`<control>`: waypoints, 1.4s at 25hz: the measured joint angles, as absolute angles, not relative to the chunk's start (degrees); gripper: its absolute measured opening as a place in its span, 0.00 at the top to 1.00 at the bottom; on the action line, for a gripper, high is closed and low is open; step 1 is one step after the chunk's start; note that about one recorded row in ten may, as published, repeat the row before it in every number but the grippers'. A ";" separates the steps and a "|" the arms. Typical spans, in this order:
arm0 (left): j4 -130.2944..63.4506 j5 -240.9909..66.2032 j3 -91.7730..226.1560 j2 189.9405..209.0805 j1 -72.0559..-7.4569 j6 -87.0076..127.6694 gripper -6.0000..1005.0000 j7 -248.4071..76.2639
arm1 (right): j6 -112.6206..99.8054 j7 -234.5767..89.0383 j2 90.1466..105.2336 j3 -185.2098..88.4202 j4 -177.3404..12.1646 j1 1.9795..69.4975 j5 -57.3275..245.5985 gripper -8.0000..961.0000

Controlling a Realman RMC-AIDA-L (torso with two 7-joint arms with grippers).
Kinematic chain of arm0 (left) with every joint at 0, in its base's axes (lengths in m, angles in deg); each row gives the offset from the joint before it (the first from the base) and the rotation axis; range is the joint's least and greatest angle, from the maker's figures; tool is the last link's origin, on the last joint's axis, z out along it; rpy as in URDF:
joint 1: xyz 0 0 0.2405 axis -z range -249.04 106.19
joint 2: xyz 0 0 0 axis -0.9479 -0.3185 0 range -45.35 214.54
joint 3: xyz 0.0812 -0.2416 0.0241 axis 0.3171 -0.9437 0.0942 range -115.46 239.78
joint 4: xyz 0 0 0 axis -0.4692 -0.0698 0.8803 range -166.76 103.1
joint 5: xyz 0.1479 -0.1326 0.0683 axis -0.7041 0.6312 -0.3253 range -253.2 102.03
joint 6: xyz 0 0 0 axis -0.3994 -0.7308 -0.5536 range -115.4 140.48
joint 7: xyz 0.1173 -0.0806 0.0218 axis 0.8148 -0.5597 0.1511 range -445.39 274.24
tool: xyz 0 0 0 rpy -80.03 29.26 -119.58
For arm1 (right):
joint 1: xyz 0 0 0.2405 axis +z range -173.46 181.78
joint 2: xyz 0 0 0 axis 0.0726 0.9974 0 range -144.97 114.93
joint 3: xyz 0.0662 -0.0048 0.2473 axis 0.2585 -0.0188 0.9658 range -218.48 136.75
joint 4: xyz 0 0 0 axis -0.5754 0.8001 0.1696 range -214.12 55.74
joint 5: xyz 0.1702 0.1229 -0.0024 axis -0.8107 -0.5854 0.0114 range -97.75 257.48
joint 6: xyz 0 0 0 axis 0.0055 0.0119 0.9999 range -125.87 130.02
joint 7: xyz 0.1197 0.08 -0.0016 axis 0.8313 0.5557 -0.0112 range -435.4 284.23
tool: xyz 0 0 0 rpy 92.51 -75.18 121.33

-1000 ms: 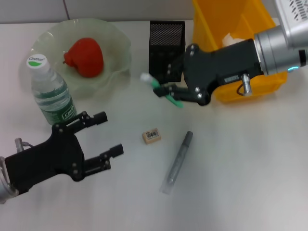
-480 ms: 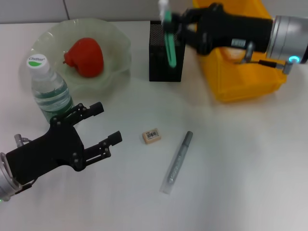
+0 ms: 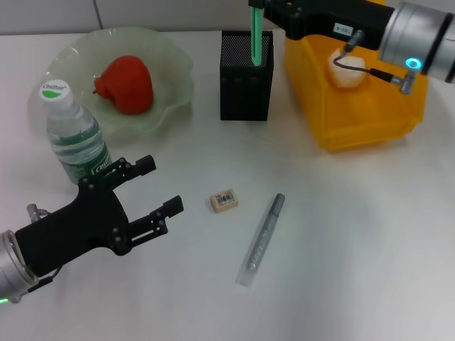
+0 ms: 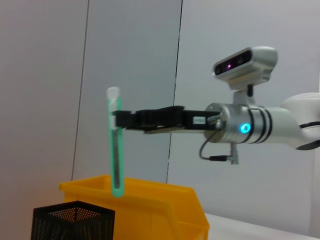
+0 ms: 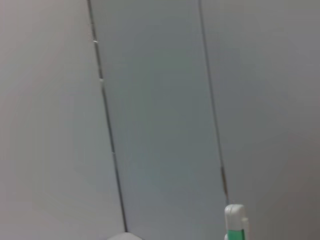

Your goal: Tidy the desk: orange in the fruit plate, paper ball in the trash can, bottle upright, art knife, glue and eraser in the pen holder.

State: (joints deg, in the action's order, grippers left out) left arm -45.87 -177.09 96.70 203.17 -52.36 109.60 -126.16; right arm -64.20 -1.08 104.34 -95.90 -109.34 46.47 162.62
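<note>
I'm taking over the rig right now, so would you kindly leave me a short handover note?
Right tool: shut on the art knife, held upright above the pen holder, not yet released.
Left tool: open, idle, hovering near the bottle.
Done: bottle upright; a red fruit in the fruit plate; paper ball in the yellow bin.
Left: drop the art knife in; eraser and glue lie on the desk, both to go in the pen holder.
</note>
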 joint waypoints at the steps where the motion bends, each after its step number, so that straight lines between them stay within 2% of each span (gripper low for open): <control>1: -45.47 -177.08 96.69 203.19 -52.35 109.58 0.22 -126.16 | -63.23 -1.28 104.36 -95.98 -108.71 46.87 162.31 0.84; 28: -43.07 -177.10 96.70 203.25 -52.63 109.45 0.22 -126.18 | -50.38 -5.94 104.50 -97.37 -99.23 53.76 158.57 0.84; 35: -43.08 -177.10 96.70 203.25 -52.69 109.45 0.22 -126.43 | -50.33 -5.97 104.51 -97.46 -99.19 53.47 158.53 0.76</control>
